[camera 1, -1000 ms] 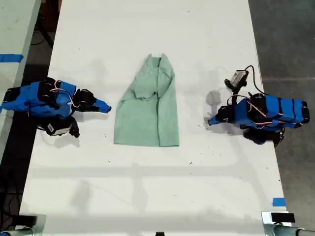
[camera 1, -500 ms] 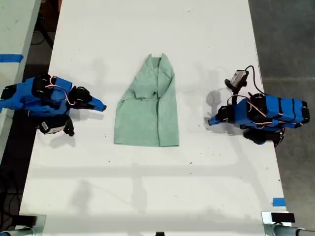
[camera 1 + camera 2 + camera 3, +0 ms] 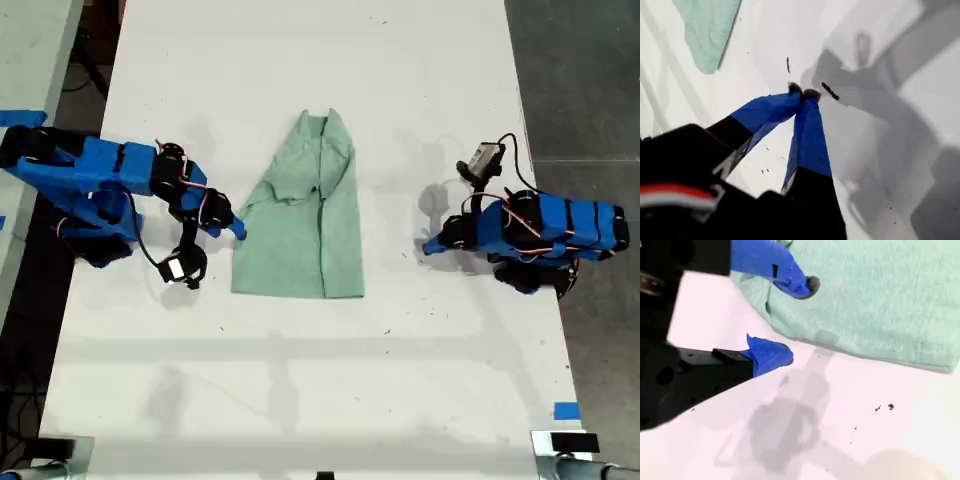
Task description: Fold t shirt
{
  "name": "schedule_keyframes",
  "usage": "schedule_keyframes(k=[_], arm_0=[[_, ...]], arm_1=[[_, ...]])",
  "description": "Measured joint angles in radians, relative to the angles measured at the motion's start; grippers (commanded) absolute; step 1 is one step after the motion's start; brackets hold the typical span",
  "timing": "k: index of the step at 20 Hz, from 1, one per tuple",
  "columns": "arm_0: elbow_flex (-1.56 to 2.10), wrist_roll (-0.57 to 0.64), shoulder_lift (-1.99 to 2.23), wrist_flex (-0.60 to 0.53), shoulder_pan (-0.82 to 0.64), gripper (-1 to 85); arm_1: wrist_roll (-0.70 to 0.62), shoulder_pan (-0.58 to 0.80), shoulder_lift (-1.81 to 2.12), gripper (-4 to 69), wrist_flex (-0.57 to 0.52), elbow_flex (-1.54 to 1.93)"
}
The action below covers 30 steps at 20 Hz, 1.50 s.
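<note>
White table [image 3: 300, 400] fills most of the exterior view. Mint-green t shirt [image 3: 305, 215] lies mid-table, folded long and narrow, creased, tapering toward the far end. At its left edge in the exterior view, my second gripper [image 3: 792, 322] has its jaws spread over the hem. Well apart on the right, my first gripper [image 3: 802, 94] is pressed together, empty.

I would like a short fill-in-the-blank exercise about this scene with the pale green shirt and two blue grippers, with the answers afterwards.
1. My second gripper has its jaws ____ at the edge of the pale mint-green fabric t shirt.
2. My first gripper has its fingertips ____ together over the white table.
3. In the exterior view, the arm reaching the t shirt stands on the view's ____ side.

Missing words: open; closed; left
</note>
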Motion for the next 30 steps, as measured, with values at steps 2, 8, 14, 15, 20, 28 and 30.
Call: schedule_keyframes(k=[2, 8, 14, 15, 20, 28, 30], arm_0=[[0.0, 0.0, -0.081, -0.075, 0.0, 19.7], [0.0, -0.012, -0.199, -0.166, 0.002, 16.8], [-0.005, -0.095, -0.324, -0.206, 0.002, 0.7], [-0.018, -0.098, -0.339, -0.207, 0.0, 0.1], [-0.057, -0.101, -0.344, -0.14, -0.006, 0.0], [-0.614, -0.074, -0.387, 0.178, 0.025, 0.0], [-0.773, -0.015, -0.472, 0.179, 0.028, 0.0]], arm_1=[[0.0, 0.0, 0.0, 0.8, 0.0, 0.0], [0.0, 0.0, 0.0, 0.8, 0.0, 0.0], [0.0, 0.0, 0.0, 0.8, 0.0, 0.0], [0.0, 0.0, 0.0, 0.8, 0.0, 0.0], [0.0, 0.0, 0.0, 0.8, 0.0, 0.0], [0.0, 0.0, 0.0, 0.8, 0.0, 0.0], [0.0, 0.0, 0.0, 0.8, 0.0, 0.0]])
